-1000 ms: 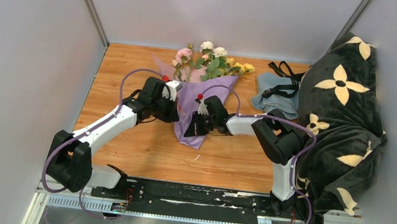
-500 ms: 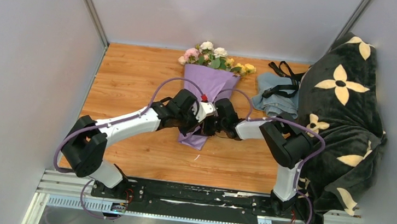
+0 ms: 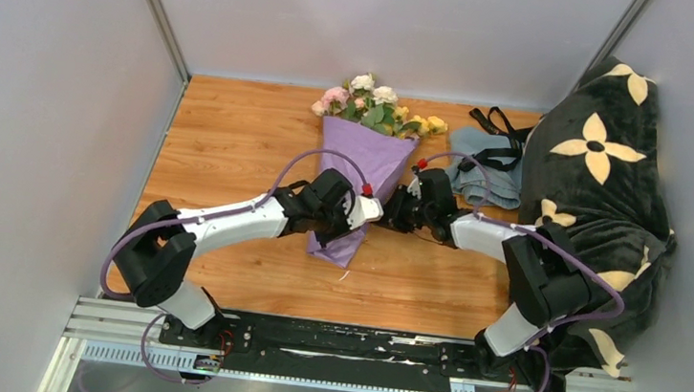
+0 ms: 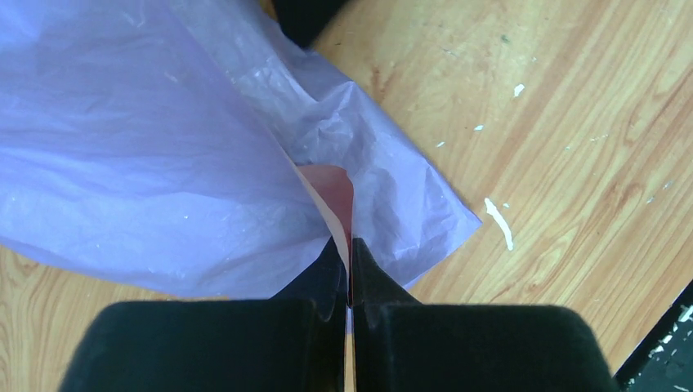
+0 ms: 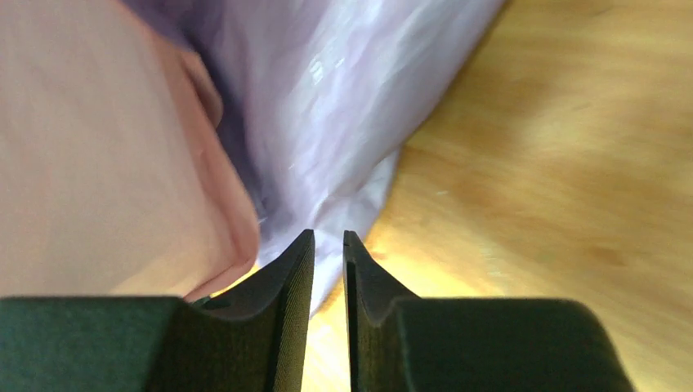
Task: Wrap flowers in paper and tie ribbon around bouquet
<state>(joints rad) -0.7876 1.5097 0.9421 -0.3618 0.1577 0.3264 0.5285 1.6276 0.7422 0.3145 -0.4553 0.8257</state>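
Note:
The bouquet lies on the wooden table, with the flowers [image 3: 376,108] at the far end. The purple paper [image 3: 367,156] is folded into a cone round their stems. My left gripper [image 3: 364,211] is shut on the paper's edge low on the cone. In the left wrist view the sheet [image 4: 163,147] shows its pink face [image 4: 333,186] right at the gripper [image 4: 350,245]. My right gripper [image 3: 398,207] sits just right of the cone, its jaws slightly apart and empty. The paper [image 5: 327,98] lies beyond that gripper [image 5: 328,237]. The black ribbon [image 3: 494,124] lies on the cloth at the back right.
A folded grey-blue cloth [image 3: 476,176] lies right of the bouquet. A black blanket with cream flowers [image 3: 599,182] fills the right side. Small white scraps [image 3: 343,275] dot the wood near the cone's tip. Grey walls close in the left, back and right.
My left gripper has carried the paper's edge rightward across the stems, closing the cone. My right gripper has let go of the paper and drawn back to the right.

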